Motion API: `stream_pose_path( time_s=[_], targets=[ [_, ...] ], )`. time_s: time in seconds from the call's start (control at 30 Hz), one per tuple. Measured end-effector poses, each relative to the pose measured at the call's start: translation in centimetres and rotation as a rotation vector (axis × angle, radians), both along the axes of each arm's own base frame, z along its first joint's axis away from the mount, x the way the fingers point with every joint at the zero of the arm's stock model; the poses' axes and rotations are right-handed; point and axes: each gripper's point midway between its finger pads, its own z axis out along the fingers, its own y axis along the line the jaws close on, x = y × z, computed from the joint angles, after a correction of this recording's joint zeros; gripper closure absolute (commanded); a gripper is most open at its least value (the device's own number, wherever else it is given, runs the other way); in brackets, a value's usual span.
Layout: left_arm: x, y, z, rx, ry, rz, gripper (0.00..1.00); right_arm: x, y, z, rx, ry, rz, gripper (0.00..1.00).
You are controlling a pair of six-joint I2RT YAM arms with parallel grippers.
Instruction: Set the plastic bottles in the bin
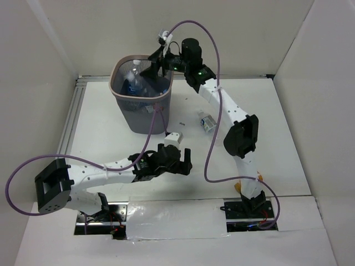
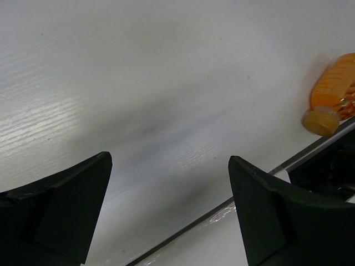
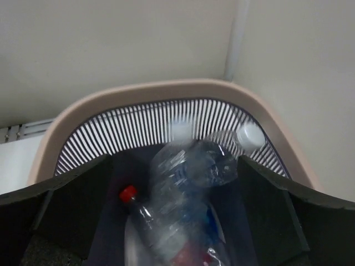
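Note:
The bin [image 1: 141, 113], dark grey mesh with a pale pink rim [image 3: 138, 91], stands at the back left. My right gripper [image 1: 155, 65] hangs over its mouth, jaws wide apart [image 3: 175, 188]. A clear bottle [image 3: 183, 183] shows blurred between the fingers, above other bottles inside: one red-capped [image 3: 128, 194], one white-capped [image 3: 249, 136]. Bottles show inside the bin from above [image 1: 135, 84]. One clear blue-labelled bottle [image 1: 207, 121] lies on the table right of the bin. An orange bottle [image 2: 335, 83] lies near the right arm's base [image 1: 239, 184]. My left gripper [image 1: 176, 158] is open and empty over bare table [image 2: 169, 166].
White walls enclose the table on the left, back and right. A dark seam [image 2: 222, 205] runs along the table's near edge, with taped sheeting [image 1: 177, 219] between the arm bases. Purple cables [image 1: 213, 138] loop off both arms.

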Motion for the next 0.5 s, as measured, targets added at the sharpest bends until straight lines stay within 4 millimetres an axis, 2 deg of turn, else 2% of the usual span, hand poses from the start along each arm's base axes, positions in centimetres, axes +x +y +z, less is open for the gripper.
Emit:
stream_pose_path(
  time_s=[0.07, 0.13, 0.2, 0.23, 0.27, 0.3, 0.33, 0.4, 0.43, 0.47, 0.5],
  targets=[
    [0.2, -0.4, 0.2, -0.01, -0.005, -0.001, 0.01, 0.8, 0.1, -1.2, -0.002, 0.053, -0.027, 0.0],
    [0.6, -1.4, 0.6, -0.021, -0.007, -0.004, 0.01, 1.7, -0.8, -0.8, 0.014, 0.075, -0.07, 0.0],
    [1.5, -2.9, 0.9, -0.036, -0.006, -0.004, 0.01, 2.7, -2.6, 0.9, 0.041, 0.069, -0.126, 0.0],
    [2.0, -3.8, 1.1, -0.05, -0.003, -0.003, 0.01, 3.4, -4.2, 1.8, 0.05, 0.066, -0.164, 0.0],
    [2.6, -4.7, 1.3, -0.069, -0.001, 0.004, 0.01, 4.1, -6.2, 2.8, 0.06, 0.063, -0.206, 0.04],
    [3.2, -5.4, 1.5, -0.089, 0.008, 0.012, 0.01, 4.9, -8.3, 3.7, 0.064, 0.053, -0.252, 0.13],
    [3.8, -5.9, 1.6, -0.108, 0.017, 0.023, 0.01, 5.6, -11.1, 4.7, 0.068, 0.043, -0.308, 0.45],
    [5.7, -6.7, 1.7, -0.156, 0.041, 0.067, 0.01, 6.7, -17.6, 6.1, 0.066, 0.041, -0.436, 0.79],
    [6.7, -6.9, 1.6, -0.177, 0.058, 0.095, 0.01, 6.9, -21.1, 6.5, 0.06, 0.045, -0.502, 0.89],
    [7.8, -7.1, 1.5, -0.198, 0.076, 0.125, 0.01, 6.9, -24.3, 6.5, 0.051, 0.056, -0.559, 0.94],
    [9.1, -7.2, 1.5, -0.222, 0.091, 0.162, 0.01, 6.6, -27.9, 6.1, 0.039, 0.078, -0.623, 0.94]
  ],
)
